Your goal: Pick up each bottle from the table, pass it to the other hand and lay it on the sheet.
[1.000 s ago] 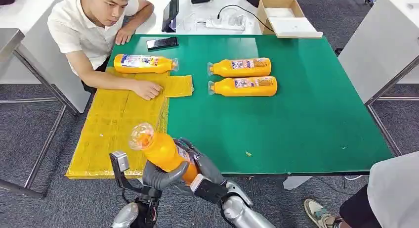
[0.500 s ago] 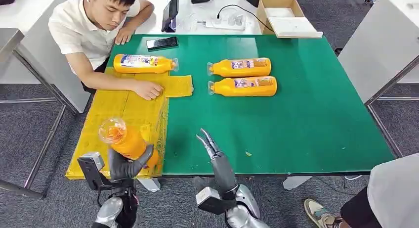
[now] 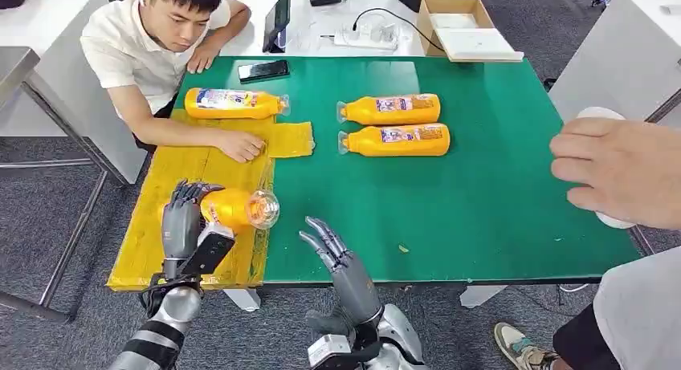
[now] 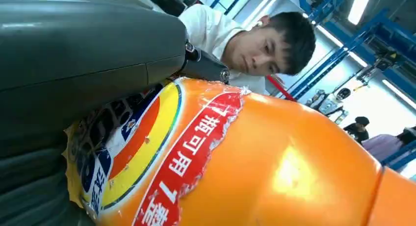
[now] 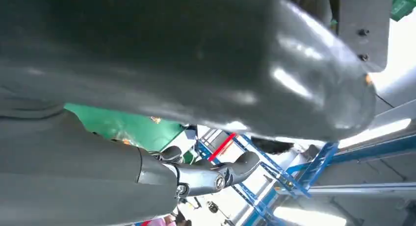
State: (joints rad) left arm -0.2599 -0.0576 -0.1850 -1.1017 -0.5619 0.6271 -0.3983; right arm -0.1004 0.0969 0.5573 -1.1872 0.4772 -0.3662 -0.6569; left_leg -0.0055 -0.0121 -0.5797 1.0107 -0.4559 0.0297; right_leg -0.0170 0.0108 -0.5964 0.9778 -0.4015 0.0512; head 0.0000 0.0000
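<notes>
Bottle held over sheet, two more waiting

Sheet (image 3: 181,217) at desk's left edge: yellow, flat, thin, a bit wrinkled, overhanging the green mat. Person (image 3: 152,49) leans in from the far left corner, one palm pinning the sheet's far strip. One bottle on the sheet (image 3: 234,103) lies on its side at the far end, so one placement looks done.

Left robot hand (image 3: 183,217), dark fingers curled over the top, grips the held bottle (image 3: 239,209) by its base end; bottle is horizontal, clear cap end pointing toward the mat, over the sheet near its right border. Cannot tell if it touches the sheet. Left wrist view: glossy orange plastic, rounded body, paper label with torn edge wrapped round the gripped end. Judged: handover done, laying-down in progress, letting go not yet done.

Right robot hand (image 3: 328,245) is free, holding nothing, fingers apart and slightly bent, just over the desk's near edge, near the held bottle's cap but apart from it.

Desk (image 3: 498,185): matte green mat, smooth. Two bottles on the mat (image 3: 395,124) lie parallel, side by side, caps pointing left, same orange plastic with small labels, well apart from the sheet. Judged: these two are left to do, so roughly halfway.

Far right: another person's hand (image 3: 622,171) close to the camera, blurred.
</notes>
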